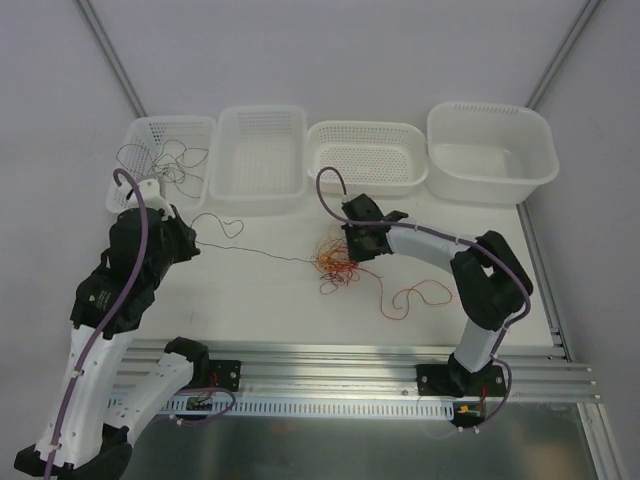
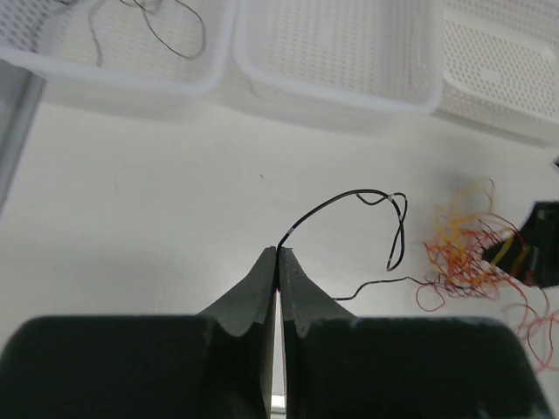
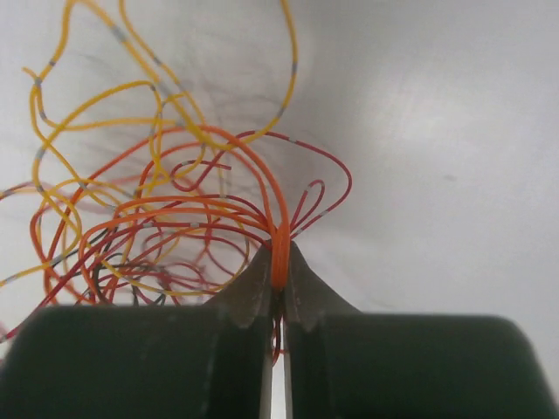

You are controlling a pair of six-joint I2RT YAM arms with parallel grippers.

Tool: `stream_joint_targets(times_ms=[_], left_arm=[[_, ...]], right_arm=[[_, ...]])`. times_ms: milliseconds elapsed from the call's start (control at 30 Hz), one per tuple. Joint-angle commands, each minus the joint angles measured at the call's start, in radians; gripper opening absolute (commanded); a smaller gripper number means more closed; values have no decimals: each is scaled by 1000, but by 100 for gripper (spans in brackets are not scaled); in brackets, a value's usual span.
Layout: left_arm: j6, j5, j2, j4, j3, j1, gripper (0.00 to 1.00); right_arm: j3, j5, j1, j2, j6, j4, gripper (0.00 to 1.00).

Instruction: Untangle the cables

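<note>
A tangle of orange, yellow and red cables (image 1: 335, 265) lies mid-table. My right gripper (image 1: 352, 252) is over it, shut on a few orange and red strands (image 3: 279, 249) of the tangle (image 3: 157, 227). A dark grey cable (image 1: 260, 253) runs left from the tangle to my left gripper (image 1: 193, 243), which is shut on its end (image 2: 349, 196) at the fingertips (image 2: 269, 262). The cable loops just past the tips. A bright red cable (image 1: 415, 298) trails from the tangle to the right. The tangle also shows in the left wrist view (image 2: 467, 249).
Four white baskets stand in a row at the back. The leftmost (image 1: 170, 122) holds dark thin wires (image 1: 165, 160). Beside it are the second (image 1: 262, 112), third (image 1: 365, 128) and a solid tub (image 1: 490, 110). A metal rail (image 1: 330, 365) runs along the near edge.
</note>
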Motion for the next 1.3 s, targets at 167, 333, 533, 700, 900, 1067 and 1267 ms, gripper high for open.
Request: stream_joint_targets(times_ms=[167, 333, 533, 700, 900, 1067, 1267], left_arm=[[134, -407, 61, -80, 288, 0, 0], [222, -557, 91, -80, 396, 0, 0], [328, -724, 131, -77, 497, -2, 0], [378, -801, 162, -72, 493, 0, 0], [381, -783, 200, -72, 373, 59, 0], [278, -572, 203, -72, 298, 107, 0], [105, -59, 213, 34, 10, 109, 6]], right_arm=[[-101, 196, -240, -312, -14, -218, 1], [-118, 234, -389, -396, 1, -326, 1], [-127, 164, -609, -422, 20, -373, 1], [-165, 3, -777, -455, 46, -335, 1], [-180, -57, -869, -468, 64, -323, 1], [-193, -164, -874, -496, 49, -283, 1], [-173, -145, -620, -469, 33, -287, 1]])
